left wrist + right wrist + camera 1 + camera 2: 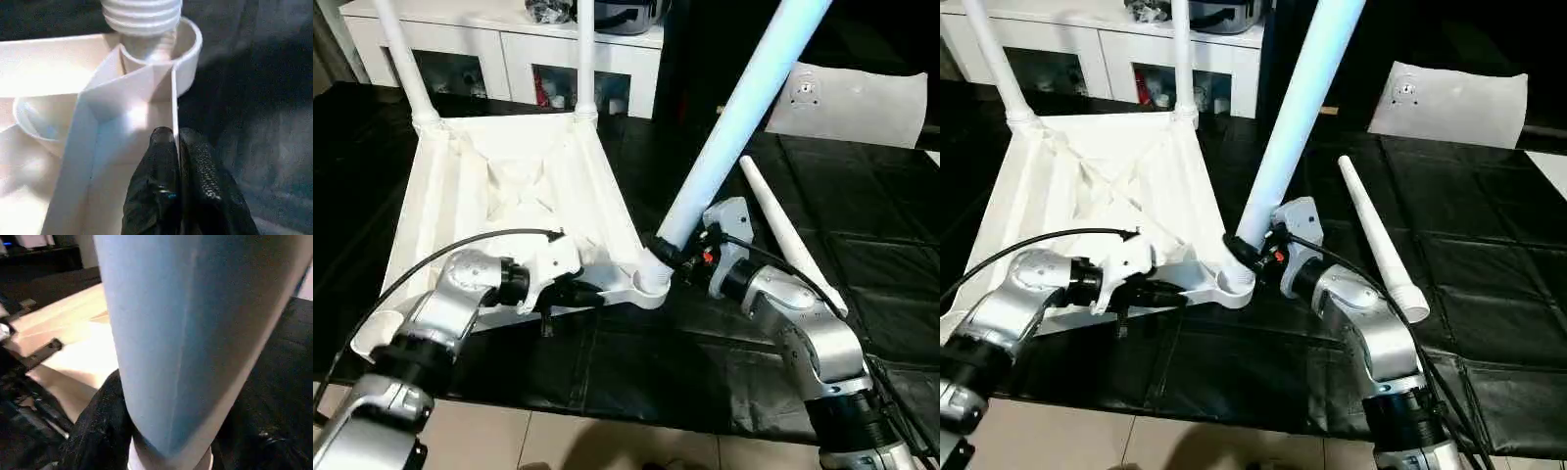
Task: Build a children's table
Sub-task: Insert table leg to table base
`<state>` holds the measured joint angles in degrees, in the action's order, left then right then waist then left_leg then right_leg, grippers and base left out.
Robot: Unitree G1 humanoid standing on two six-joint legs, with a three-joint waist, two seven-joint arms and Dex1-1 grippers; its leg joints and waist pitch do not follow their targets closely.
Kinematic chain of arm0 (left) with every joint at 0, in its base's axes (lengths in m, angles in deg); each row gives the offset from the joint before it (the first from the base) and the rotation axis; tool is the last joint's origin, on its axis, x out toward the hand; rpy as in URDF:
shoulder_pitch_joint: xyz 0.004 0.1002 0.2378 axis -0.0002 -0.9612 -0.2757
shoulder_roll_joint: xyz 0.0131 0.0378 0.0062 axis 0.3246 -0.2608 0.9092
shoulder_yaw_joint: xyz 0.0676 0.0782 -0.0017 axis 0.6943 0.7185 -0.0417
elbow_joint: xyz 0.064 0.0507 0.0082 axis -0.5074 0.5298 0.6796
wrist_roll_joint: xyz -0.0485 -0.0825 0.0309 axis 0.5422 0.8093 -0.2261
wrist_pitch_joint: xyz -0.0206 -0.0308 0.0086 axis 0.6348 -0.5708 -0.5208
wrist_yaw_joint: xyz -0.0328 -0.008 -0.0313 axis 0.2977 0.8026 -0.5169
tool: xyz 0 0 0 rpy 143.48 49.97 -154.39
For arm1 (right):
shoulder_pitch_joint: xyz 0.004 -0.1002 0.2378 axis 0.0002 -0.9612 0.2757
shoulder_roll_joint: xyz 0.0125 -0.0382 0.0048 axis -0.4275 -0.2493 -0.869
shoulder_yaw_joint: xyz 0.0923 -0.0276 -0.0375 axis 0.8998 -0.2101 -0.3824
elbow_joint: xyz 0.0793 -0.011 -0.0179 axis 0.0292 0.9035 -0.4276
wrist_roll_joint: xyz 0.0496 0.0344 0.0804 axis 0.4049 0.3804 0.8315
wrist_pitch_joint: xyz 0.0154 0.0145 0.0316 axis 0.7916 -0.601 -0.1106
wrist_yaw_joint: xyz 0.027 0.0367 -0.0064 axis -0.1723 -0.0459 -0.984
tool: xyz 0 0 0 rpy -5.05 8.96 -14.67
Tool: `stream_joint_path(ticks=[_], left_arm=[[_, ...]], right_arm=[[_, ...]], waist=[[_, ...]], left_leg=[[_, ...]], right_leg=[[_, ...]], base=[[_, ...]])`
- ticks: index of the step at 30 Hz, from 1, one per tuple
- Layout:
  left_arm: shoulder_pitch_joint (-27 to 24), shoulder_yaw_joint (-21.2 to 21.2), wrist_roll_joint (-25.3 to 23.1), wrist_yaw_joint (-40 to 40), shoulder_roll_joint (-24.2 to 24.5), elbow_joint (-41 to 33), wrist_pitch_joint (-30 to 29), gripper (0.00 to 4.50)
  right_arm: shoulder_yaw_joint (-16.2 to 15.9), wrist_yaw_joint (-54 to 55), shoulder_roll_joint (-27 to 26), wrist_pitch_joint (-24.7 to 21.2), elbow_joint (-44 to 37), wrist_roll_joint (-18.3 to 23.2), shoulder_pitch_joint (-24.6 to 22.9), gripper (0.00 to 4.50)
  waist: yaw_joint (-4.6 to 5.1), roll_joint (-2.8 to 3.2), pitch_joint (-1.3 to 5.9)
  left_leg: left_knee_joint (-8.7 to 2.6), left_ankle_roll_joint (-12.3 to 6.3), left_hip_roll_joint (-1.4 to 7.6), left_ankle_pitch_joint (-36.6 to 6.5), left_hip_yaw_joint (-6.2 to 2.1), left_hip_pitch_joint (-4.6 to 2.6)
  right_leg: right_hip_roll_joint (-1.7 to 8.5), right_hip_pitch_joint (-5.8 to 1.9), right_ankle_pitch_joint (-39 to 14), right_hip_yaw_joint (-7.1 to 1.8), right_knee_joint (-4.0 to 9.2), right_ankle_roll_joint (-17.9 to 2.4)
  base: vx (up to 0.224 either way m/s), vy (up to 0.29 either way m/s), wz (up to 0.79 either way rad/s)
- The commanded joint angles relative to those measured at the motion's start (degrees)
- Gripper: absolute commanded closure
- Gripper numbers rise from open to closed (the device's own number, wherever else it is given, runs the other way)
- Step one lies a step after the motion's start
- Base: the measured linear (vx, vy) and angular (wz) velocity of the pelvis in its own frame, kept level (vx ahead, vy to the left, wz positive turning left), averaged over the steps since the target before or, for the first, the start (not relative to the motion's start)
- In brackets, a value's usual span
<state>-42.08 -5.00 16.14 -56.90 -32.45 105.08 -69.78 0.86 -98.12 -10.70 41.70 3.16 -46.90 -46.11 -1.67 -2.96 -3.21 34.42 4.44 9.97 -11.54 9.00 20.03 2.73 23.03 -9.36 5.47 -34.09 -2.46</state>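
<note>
Our left gripper (pixel 178 181) pinches the tabletop's (pixel 499 186) near rim, steadying it while our right gripper (pixel 677 257) clasps a leg (pixel 734 127) at the near-right corner socket (pixel 651 284).

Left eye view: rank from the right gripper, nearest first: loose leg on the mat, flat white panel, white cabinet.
From the right gripper:
1. Loose leg, lying on the mat just right of it.
2. Flat white panel, far right.
3. White cabinet, far left, behind the table.
</note>
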Motion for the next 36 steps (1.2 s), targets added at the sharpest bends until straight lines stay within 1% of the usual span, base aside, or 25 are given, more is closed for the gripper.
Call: stream_joint_path(ticks=[1,2,3,4,5,6,7,8,9,10,11,13,14,15,16,17,20,21,22,24,25,27,29,32,36], left_arm=[[-0.26,-4.82,6.19,2.15,-1.42,-3.51,-1.88,3.95],[-0.98,-6.08,7.33,3.18,-1.70,-4.73,-2.52,3.92],[-1.64,-7.07,8.14,4.25,-1.90,-5.74,-2.82,3.84],[-2.05,-7.65,8.56,5.00,-2.01,-6.33,-2.92,3.74],[-4.31,-10.76,9.44,10.15,-2.99,-8.92,-3.49,3.65],[-4.31,-10.76,9.44,10.15,-2.99,-8.92,-3.49,3.60],[-5.68,-12.54,9.31,13.47,-3.61,-10.52,-4.62,3.56],[-6.63,-13.69,8.50,16.36,-4.03,-11.74,-6.08,3.50],[-7.86,-15.17,6.42,21.41,-4.69,-13.27,-7.14,3.50],[-8.87,-16.29,4.95,25.50,-5.17,-14.72,-8.71,3.41],[-10.10,-17.63,4.18,29.61,-5.96,-17.30,-14.16,3.27],[-11.14,-18.90,4.47,31.91,-7.18,-19.33,-15.05,3.18],[-12.45,-19.78,4.38,34.44,-8.45,-21.89,-14.93,3.18],[-13.61,-20.75,4.69,37.50,-9.83,-24.41,-16.37,3.18],[-15.21,-22.26,4.19,41.85,-12.33,-28.17,-15.44,3.18],[-16.55,-23.61,4.27,46.15,-14.70,-32.17,-17.86,3.18],[-18.70,-25.77,4.99,53.55,-19.24,-39.71,-22.66,3.18],[-19.63,-25.70,4.19,55.41,-20.15,-41.82,-24.14,3.18],[-20.42,-25.43,3.58,56.24,-20.69,-42.67,-24.46,3.18],[-21.43,-25.07,3.18,57.14,-21.33,-43.24,-25.40,3.18],[-22.77,-24.66,2.42,58.42,-22.07,-43.66,-25.77,3.18],[-24.66,-23.79,0.87,59.40,-22.11,-43.46,-25.47,3.18],[-25.20,-22.55,-0.19,59.16,-21.34,-43.31,-24.87,3.18],[-25.40,-21.56,-0.69,59.20,-20.80,-43.68,-25.55,3.18],[-25.82,-20.02,-1.15,59.39,-20.41,-44.60,-26.69,3.18]], right_arm=[[0.96,1.35,0.00,0.31,-1.87,-1.16,-0.06,2.62],[1.03,2.13,-0.17,-0.32,-2.42,-1.31,-0.31,2.62],[1.03,2.86,-0.29,-0.89,-2.94,-1.45,-0.53,2.62],[1.04,3.34,-0.37,-1.30,-3.25,-1.50,-0.65,2.62],[1.37,5.80,-0.78,-3.29,-4.68,-2.01,-1.29,2.62],[1.37,5.80,-0.78,-3.29,-4.68,-2.01,-1.29,2.62],[1.51,7.66,-0.88,-4.33,-5.61,-3.01,-1.75,2.62],[1.50,8.77,-0.76,-5.54,-6.27,-3.67,-2.08,2.62],[1.58,9.89,-0.64,-6.43,-7.12,-4.36,-2.57,2.62],[1.67,10.82,-0.59,-6.65,-7.77,-4.78,-2.99,2.62],[2.43,12.58,-0.95,-6.01,-8.58,-5.45,-3.69,2.62],[3.39,14.09,-1.33,-5.70,-8.91,-5.85,-4.05,2.62],[4.10,15.45,-1.46,-5.53,-9.47,-6.66,-4.51,2.62],[4.41,16.38,-1.31,-5.92,-10.13,-7.28,-4.90,2.62],[5.21,17.67,-1.64,-6.21,-11.51,-7.47,-5.76,2.62],[6.25,18.95,-2.30,-6.66,-12.91,-6.95,-6.69,2.62],[7.85,21.42,-3.44,-7.02,-15.48,-6.35,-9.55,2.62],[8.03,21.90,-3.69,-6.94,-16.13,-6.22,-10.88,2.62],[8.04,22.42,-3.84,-6.16,-16.43,-6.63,-11.85,2.62],[8.01,22.96,-4.10,-4.96,-16.66,-7.36,-12.71,2.62],[7.91,23.39,-4.38,-4.10,-17.05,-7.85,-13.55,2.62],[7.77,23.53,-4.84,-4.30,-17.84,-7.65,-14.40,2.62],[7.90,23.58,-5.07,-4.28,-18.21,-7.48,-14.62,2.62],[7.98,23.69,-5.12,-4.37,-18.45,-7.33,-14.73,2.62],[7.55,23.55,-4.46,-5.07,-18.46,-7.30,-14.56,2.62]], waist=[[-0.12,-0.32,3.57],[-0.33,0.14,3.84],[-0.07,0.06,3.73],[-0.05,0.08,3.74],[0.14,-0.16,3.76],[0.21,-0.30,3.72],[0.21,-0.61,3.70],[0.17,-0.48,3.73],[0.12,-0.83,3.59],[0.14,-0.66,3.61],[0.27,-0.59,3.53],[0.30,-1.01,3.33],[0.30,-1.42,3.23],[0.23,-1.41,3.08],[0.28,-1.28,3.09],[0.40,-1.67,3.09],[0.72,-1.70,3.04],[0.67,-1.46,3.05],[0.73,-1.78,3.01],[1.00,-1.85,3.02],[1.17,-1.64,2.99],[2.09,-1.56,2.95],[2.46,-1.51,3.17],[3.01,-1.67,3.04],[3.02,-1.67,3.06]], left_leg=[[-3.82,-2.26,2.80,-8.33,-0.50,0.04],[-3.82,-2.11,3.24,-7.60,-0.56,-0.28],[-4.08,-2.06,3.55,-7.07,-0.68,0.04],[-4.12,-1.97,3.65,-7.53,-0.71,-0.10],[-4.15,-2.04,3.52,-7.95,-0.70,-0.08],[-4.13,-1.75,3.64,-7.71,-0.66,0.02],[-4.03,-1.95,3.36,-8.02,-0.51,0.01],[-3.97,-1.82,3.34,-7.78,-0.46,0.00],[-3.93,-1.98,3.19,-7.67,-0.36,0.10],[-3.98,-1.77,3.42,-7.74,-0.43,0.07],[-3.95,-1.61,3.54,-8.29,-0.47,-0.04],[-3.87,-1.70,3.12,-9.39,-0.35,-0.18],[-3.89,-1.54,3.24,-9.88,-0.40,-0.23],[-3.89,-1.57,3.11,-10.78,-0.44,-0.38],[-3.95,-1.39,3.28,-11.29,-0.56,-0.37],[-3.99,-1.29,3.55,-11.63,-0.72,-0.23],[-3.90,-1.17,3.44,-14.06,-0.73,-0.29],[-3.84,-1.26,3.12,-14.43,-0.76,-0.24],[-3.81,-1.55,2.99,-14.46,-0.72,-0.17],[-3.54,-2.04,2.34,-15.23,-0.75,-0.18],[-3.59,-2.12,2.22,-15.14,-0.81,0.07],[-3.70,-2.19,2.47,-16.43,-1.14,0.01],[-3.80,-2.33,2.55,-16.69,-1.36,0.10],[-3.90,-2.70,2.70,-17.33,-1.50,0.12],[-3.82,-2.77,2.68,-16.69,-1.37,0.12]], right_leg=[[6.06,-2.92,-29.09,-3.47,5.61,-2.07],[6.05,-2.74,-24.81,-3.67,5.14,-4.01],[5.78,-2.84,-20.15,-3.73,4.56,-5.67],[5.74,-2.84,-18.85,-3.72,4.40,-6.19],[5.69,-3.06,-17.49,-3.71,4.22,-6.83],[5.73,-3.21,-15.93,-3.81,3.93,-7.67],[5.74,-3.31,-17.15,-3.84,4.10,-7.31],[5.73,-3.29,-17.33,-3.89,4.01,-7.26],[5.69,-3.35,-18.86,-3.89,4.28,-6.37],[5.63,-3.32,-19.12,-3.91,4.21,-6.15],[5.58,-3.17,-19.76,-3.83,4.25,-5.66],[5.43,-2.90,-23.42,-3.68,4.97,-4.17],[5.52,-2.79,-25.39,-3.65,5.32,-3.30],[5.45,-2.51,-27.42,-3.52,5.69,-2.33],[5.50,-2.56,-27.53,-3.51,5.61,-2.21],[5.45,-2.68,-26.49,-3.41,5.68,-2.06],[5.31,-2.43,-27.35,-3.30,6.00,-0.83],[5.09,-2.42,-28.25,-3.15,6.23,0.21],[4.96,-2.38,-28.72,-3.08,6.45,0.80],[4.68,-2.15,-32.06,-2.69,7.06,3.36],[4.59,-2.28,-32.36,-2.58,7.24,3.77],[4.38,-2.27,-32.71,-2.11,7.68,4.34],[4.43,-2.32,-31.44,-2.20,7.53,4.15],[4.59,-2.23,-30.20,-2.38,7.27,3.06],[4.70,-2.22,-29.43,-2.63,7.11,2.42]], base=[[0.000,0.000,0.00],[0.000,0.000,0.00],[0.000,0.000,0.00],[0.000,0.000,0.00],[0.000,0.000,0.00],[0.000,0.000,0.00],[0.000,0.000,0.00],[0.000,0.000,0.00],[0.000,0.000,0.00],[0.000,0.000,0.00],[0.000,0.000,0.00],[0.000,0.000,0.00],[0.000,0.000,0.00],[0.000,0.000,0.00],[0.000,0.000,0.00],[0.000,0.000,0.00],[0.000,0.000,0.00],[0.000,0.000,0.00],[0.000,0.000,0.00],[0.000,0.000,0.00],[0.000,0.000,0.00],[0.000,0.000,0.00],[0.000,0.000,0.00],[0.000,0.000,0.00],[0.000,0.000,0.00]])
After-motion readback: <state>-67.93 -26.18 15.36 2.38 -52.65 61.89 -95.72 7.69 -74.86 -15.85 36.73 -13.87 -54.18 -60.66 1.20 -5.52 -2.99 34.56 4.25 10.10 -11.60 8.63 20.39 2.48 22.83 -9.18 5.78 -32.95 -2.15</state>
